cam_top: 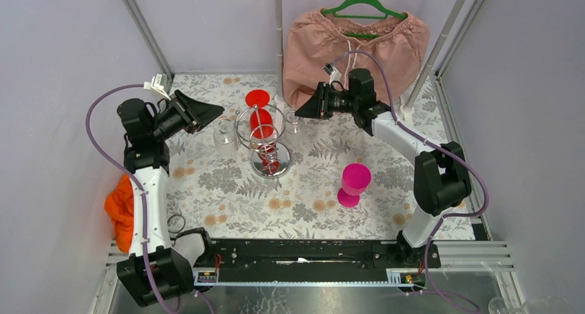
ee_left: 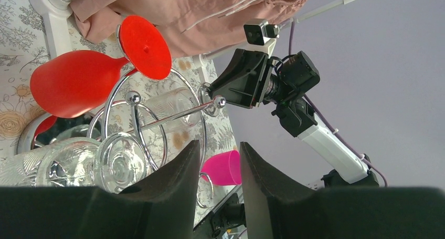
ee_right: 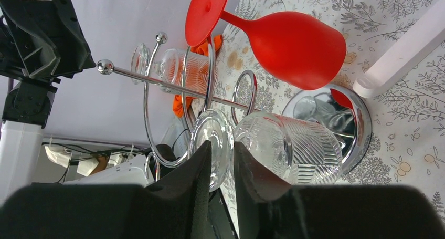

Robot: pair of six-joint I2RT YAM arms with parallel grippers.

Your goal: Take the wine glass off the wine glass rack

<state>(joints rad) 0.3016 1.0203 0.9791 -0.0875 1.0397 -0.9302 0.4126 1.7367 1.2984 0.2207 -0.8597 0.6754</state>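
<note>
The chrome wine glass rack (cam_top: 266,140) stands mid-table on its round mirror base (cam_top: 271,164). A red wine glass (cam_top: 261,121) and two clear wine glasses, one on the left (cam_top: 225,136) and one on the right (cam_top: 293,126), hang from it upside down. My right gripper (cam_top: 302,110) is at the right clear glass. In the right wrist view its fingers (ee_right: 222,147) close narrowly round the stem, between the foot (ee_right: 212,136) and the ribbed bowl (ee_right: 294,147). My left gripper (cam_top: 207,112) is open and empty (ee_left: 220,149), beside the left clear glass (ee_left: 78,163).
A pink goblet (cam_top: 354,183) stands upright right of the rack. Pink shorts on a green hanger (cam_top: 355,41) hang at the back by a post. An orange cloth (cam_top: 121,207) lies at the left edge. Metal frame posts stand at the back corners.
</note>
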